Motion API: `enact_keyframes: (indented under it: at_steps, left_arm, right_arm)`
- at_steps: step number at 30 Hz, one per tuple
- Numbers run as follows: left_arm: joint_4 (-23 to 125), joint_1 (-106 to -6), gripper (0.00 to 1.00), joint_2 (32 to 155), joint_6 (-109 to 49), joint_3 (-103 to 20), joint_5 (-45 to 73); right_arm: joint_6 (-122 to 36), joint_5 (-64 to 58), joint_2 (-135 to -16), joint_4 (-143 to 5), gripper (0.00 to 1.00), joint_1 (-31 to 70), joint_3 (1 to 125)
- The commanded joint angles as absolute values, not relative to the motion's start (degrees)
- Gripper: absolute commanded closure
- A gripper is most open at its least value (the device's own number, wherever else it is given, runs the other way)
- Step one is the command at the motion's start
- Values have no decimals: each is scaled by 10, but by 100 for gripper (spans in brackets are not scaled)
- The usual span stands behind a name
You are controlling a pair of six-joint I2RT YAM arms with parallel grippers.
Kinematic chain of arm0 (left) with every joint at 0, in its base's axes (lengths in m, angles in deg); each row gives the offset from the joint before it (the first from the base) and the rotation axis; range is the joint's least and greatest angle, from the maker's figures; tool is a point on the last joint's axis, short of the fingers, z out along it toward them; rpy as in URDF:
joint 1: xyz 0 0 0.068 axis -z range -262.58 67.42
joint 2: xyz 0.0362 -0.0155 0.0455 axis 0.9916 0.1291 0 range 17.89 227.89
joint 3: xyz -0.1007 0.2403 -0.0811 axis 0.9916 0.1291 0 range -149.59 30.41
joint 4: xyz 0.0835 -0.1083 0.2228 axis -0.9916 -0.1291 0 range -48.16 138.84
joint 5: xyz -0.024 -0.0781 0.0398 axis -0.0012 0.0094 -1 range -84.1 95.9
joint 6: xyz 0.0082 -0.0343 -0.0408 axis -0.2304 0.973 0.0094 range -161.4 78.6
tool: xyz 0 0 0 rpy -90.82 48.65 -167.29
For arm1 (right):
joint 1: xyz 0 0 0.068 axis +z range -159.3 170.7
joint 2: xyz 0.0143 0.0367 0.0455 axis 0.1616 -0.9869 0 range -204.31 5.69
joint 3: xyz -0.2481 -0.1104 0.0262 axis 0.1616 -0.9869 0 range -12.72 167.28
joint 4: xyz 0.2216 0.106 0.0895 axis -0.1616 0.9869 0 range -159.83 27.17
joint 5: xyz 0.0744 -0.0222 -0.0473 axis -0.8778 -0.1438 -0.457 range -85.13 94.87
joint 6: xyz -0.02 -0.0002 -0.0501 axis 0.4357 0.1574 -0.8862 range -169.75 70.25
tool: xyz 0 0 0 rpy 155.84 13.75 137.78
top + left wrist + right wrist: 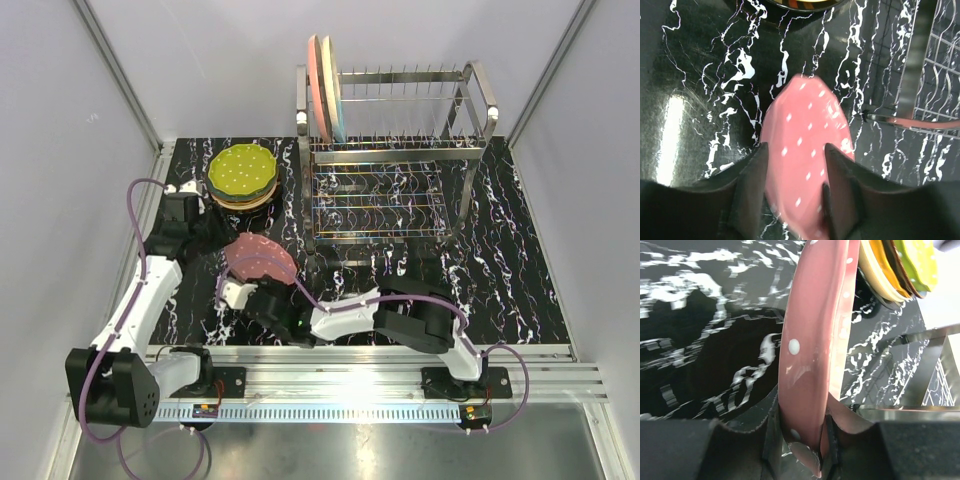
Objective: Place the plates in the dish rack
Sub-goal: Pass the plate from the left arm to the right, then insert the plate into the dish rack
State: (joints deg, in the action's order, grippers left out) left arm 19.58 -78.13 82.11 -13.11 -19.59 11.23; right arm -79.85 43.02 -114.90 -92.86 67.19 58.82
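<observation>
Aluminium rail [380,352] along near edge. Black white-veined marble-pattern tabletop [520,270] beyond, pale grey walls [60,120] around. Near, left of centre: right gripper [802,415] pinches rim of pink white-dotted round plate [260,260], held tilted above tabletop. Left gripper [794,146] spread, fingers either side of plate's left edge, contact unclear. Far left: plate stack [242,178], green dotted plate on top. Far centre: shiny wire dish rack [400,190], two upright plates [325,90] at left end.

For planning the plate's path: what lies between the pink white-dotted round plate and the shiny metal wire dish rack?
Between plate and rack, only bare black marbled tabletop; the top view shows it.
</observation>
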Motion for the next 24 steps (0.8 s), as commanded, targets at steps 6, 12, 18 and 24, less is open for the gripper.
enact_keyframes:
  at_steps: [6,12,18,24]
  left_arm:
    - [212,-788,18,785,-127,-203,78]
    - [209,-789,9,763,-130,-205,67]
    - [206,-790,7,758,-134,-209,68]
    - [202,-790,5,755,-139,-212,67]
  right_arm:
    - [-690,448,-1077,-958,100,724,557]
    - [-633,490,-1037,-877,100,777,559]
    - [-529,522,-979,-763,100,807,574]
    - [-505,549,-921,-743,100,831,560]
